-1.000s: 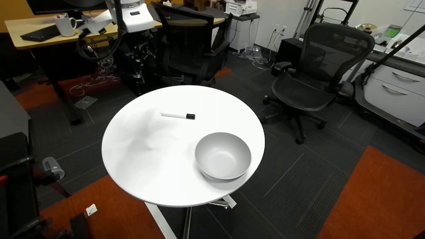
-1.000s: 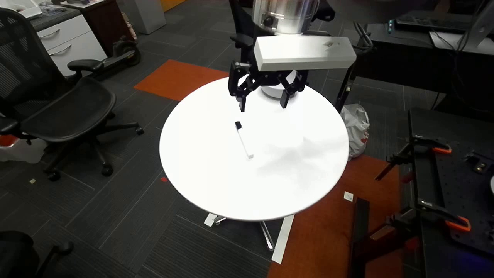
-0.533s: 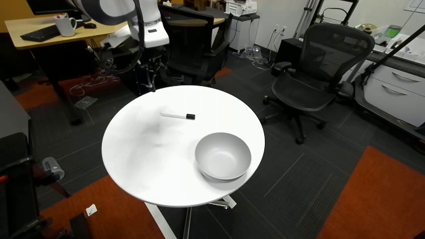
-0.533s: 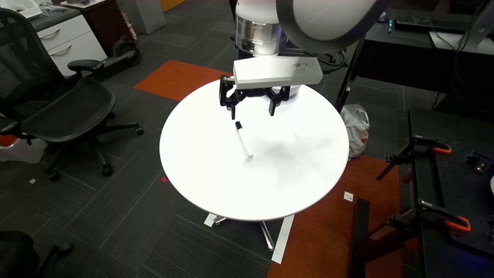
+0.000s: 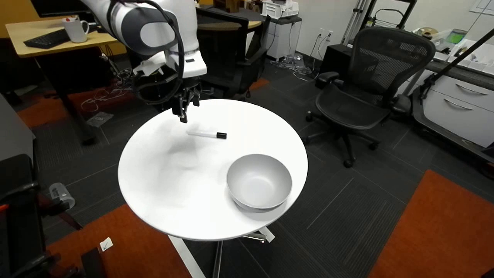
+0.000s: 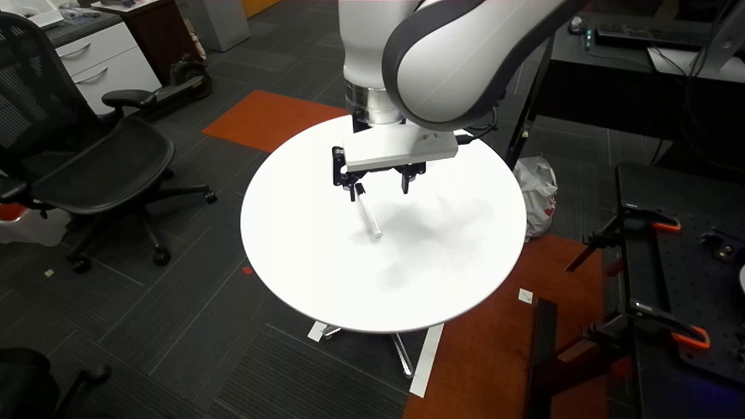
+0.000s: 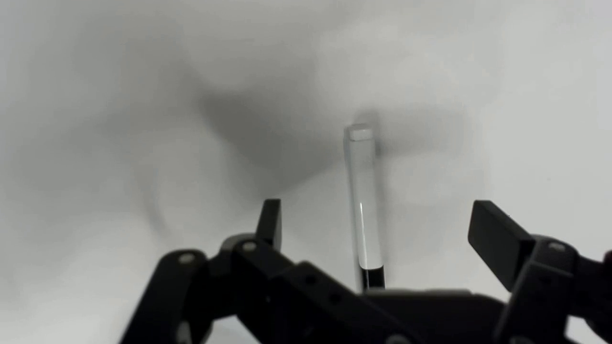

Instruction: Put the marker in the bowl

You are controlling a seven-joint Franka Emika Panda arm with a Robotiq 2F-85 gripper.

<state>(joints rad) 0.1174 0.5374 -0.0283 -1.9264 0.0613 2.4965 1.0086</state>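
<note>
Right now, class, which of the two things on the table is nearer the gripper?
The marker, white with a black cap: it lies close to the open gripper, while the bowl stands farther off, near the table's edge.

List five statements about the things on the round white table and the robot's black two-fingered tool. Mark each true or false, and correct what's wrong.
1. The slim white marker with a black cap lies on the round white table. True.
2. The smooth, round, light-grey bowl stands on that table too. True.
3. The marker is inside the bowl. False: it lies outside, apart from the bowl.
4. The black two-fingered tool is open. True.
5. The bowl is upside down. False: it stands upright, opening upward.
</note>
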